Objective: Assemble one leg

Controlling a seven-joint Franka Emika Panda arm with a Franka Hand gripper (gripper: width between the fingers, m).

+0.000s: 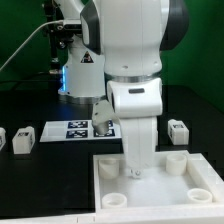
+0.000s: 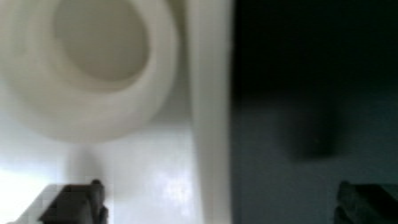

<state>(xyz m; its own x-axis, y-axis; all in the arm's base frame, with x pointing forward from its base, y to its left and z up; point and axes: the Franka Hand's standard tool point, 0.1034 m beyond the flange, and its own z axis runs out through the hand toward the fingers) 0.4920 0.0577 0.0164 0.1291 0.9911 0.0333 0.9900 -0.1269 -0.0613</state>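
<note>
The large white square piece with round corner sockets lies at the front of the table. My gripper is lowered onto its back edge, near the back-left socket. In the wrist view the gripper is open. One dark fingertip is over the white piece, the other over the dark table. The piece's edge runs between them, and a round socket lies close ahead. Nothing is held. Small white tagged legs stand apart on the table: one at the exterior view's left, one at its right.
The marker board lies flat behind the square piece, left of my arm. Another leg is cut off by the exterior view's left border. A white robot arm with a blue light stands at the back.
</note>
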